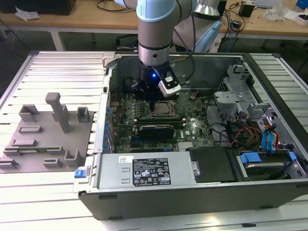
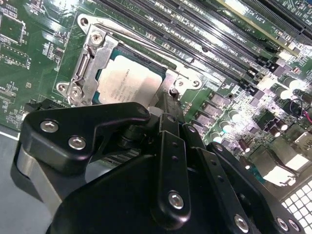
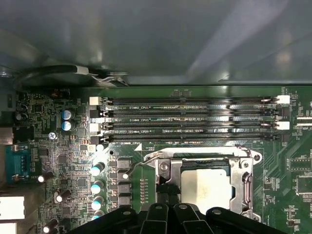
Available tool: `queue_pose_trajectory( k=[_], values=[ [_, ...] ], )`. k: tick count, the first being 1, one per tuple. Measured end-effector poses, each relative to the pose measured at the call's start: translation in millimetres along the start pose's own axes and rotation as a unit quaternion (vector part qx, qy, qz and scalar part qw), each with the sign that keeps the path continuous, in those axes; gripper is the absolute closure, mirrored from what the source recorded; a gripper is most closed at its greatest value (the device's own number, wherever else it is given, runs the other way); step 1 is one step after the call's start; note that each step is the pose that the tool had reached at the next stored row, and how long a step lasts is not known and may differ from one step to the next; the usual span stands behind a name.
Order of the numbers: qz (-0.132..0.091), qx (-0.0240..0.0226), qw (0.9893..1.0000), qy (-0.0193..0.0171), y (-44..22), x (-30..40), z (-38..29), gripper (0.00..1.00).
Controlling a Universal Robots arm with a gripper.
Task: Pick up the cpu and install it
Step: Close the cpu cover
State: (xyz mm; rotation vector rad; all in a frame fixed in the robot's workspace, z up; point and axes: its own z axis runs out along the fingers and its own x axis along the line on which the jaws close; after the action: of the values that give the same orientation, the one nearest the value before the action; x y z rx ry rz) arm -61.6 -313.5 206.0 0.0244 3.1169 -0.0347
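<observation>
The cpu is a flat square chip with a silver top. It lies flat inside the metal frame of the motherboard socket, also in the first wrist view as the cpu within the socket. My gripper hangs low over one edge of the socket, its black fingers drawn together with nothing between them. In the first wrist view the gripper stands beside the chip, not on it. In the exterior view the gripper is inside the open computer case, just above the socket.
Long memory slots run beside the socket, and a thin wire lever sticks out at its corner. The case holds a power supply in front and drive cages with cables at the exterior view's right. A grey fixture lies on the table outside.
</observation>
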Motion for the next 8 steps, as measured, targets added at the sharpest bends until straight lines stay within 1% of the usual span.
queue_pose_trajectory(
  k=[8],
  values=[
    [-0.002,0.0001,1.0000,0.0000,0.0,0.3,1.9,0.89]
  ],
)
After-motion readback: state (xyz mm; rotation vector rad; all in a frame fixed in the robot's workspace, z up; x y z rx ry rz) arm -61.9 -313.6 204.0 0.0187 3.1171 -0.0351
